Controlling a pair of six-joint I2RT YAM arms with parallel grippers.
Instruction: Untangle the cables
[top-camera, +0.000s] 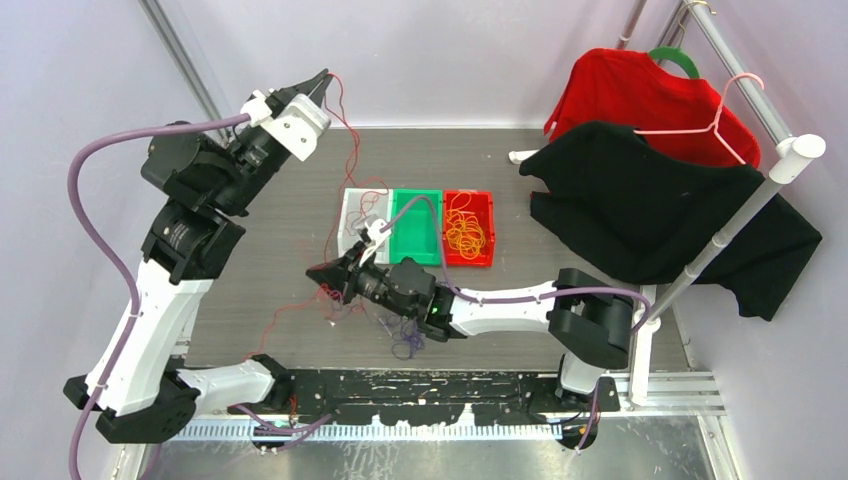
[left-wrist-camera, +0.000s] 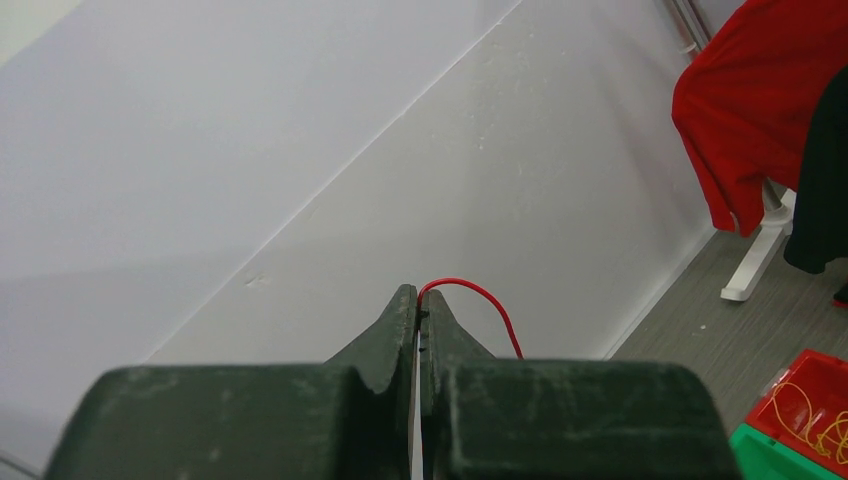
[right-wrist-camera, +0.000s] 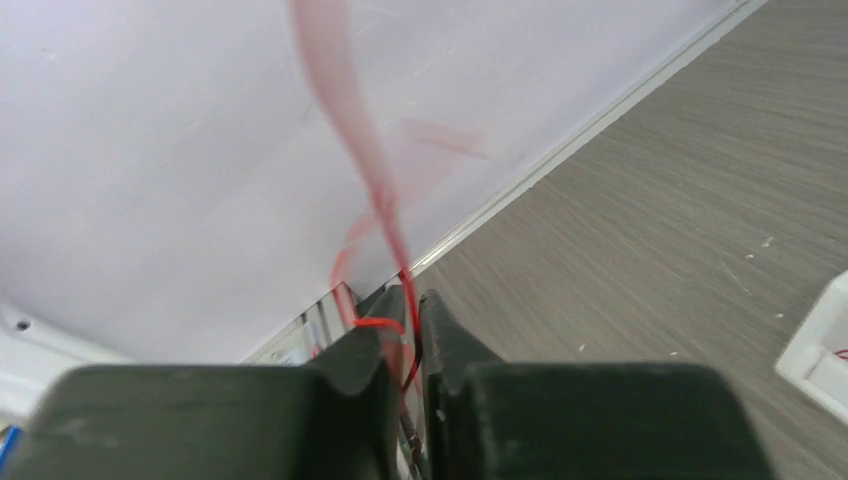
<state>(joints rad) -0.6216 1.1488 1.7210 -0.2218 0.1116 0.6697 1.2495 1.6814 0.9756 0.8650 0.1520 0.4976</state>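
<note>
Separation step: left gripper (left-wrist-camera: 420, 296) clenches red cable (left-wrist-camera: 455, 281) high, right gripper (right-wrist-camera: 413, 296) nips it low; next, probably draw apart slowly

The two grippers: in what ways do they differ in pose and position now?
The left gripper is high up at the far left; the right gripper is low over the table, near its middle. The left gripper points toward the far wall; the right gripper points leftward across the table. What they share: both are shut on red cable.
</note>
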